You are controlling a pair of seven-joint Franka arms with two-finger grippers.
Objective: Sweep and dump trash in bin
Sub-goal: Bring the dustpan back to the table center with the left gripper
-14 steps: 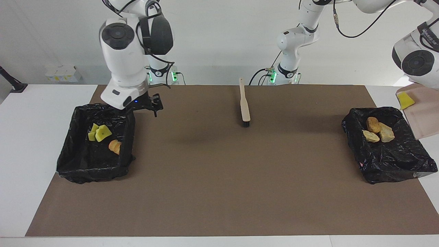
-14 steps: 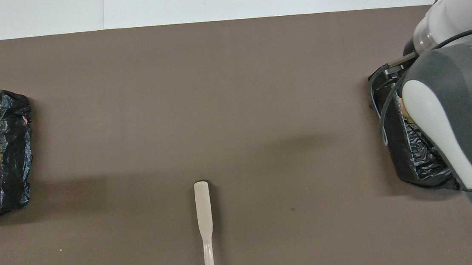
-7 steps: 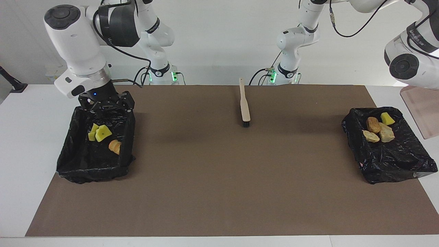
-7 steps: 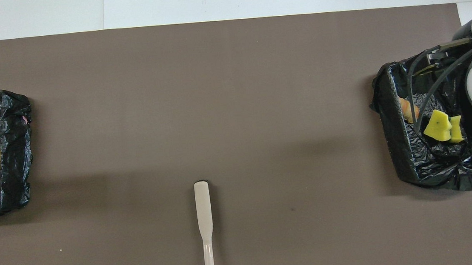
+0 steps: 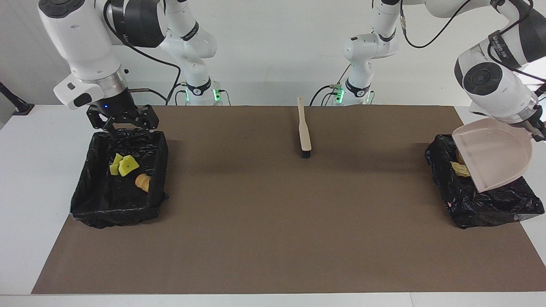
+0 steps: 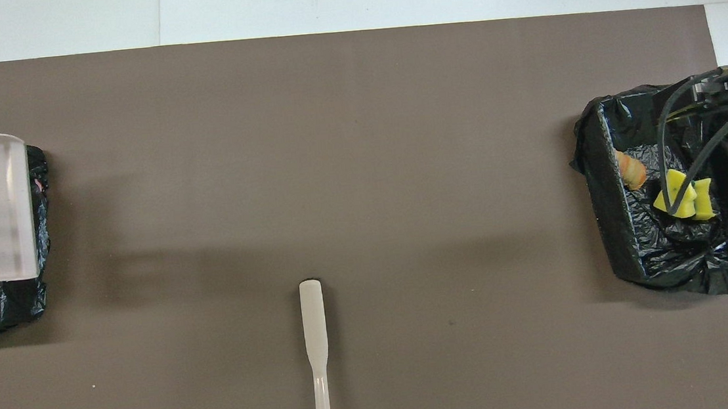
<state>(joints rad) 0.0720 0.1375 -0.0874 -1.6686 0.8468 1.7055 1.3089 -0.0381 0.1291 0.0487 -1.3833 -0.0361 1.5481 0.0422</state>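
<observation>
White walls back a table [image 5: 25, 179] laid with a brown mat [image 5: 273, 221], and on that mat no trash is left loose: yellow sponge pieces [image 5: 123, 165] and an orange-brown lump [image 5: 143, 182] lie in the black-lined bin [image 5: 85, 204] at the right arm's end, while tan bread-like lumps [image 5: 461, 169] sit in the second black-lined bin [image 5: 507, 204] at the left arm's end. Half a second ago a yellow scrap had just landed in that second bin, with the beige dustpan [image 5: 495, 153] off toward the table's edge; now the dustpan hangs tilted over the bin, covering most of its contents, so the scrap is hidden. The left gripper [image 5: 538, 130] is closed tight on the dustpan's handle. The right gripper [image 5: 121, 121], jaws wide and empty, has risen a little and hovers over the robot-side rim of its bin. The brush [image 5: 303, 130] lies untouched mid-table, near the robots. Judging by the bare mat, the dumping looks finished, and what remains is probably to set the dustpan down.
</observation>
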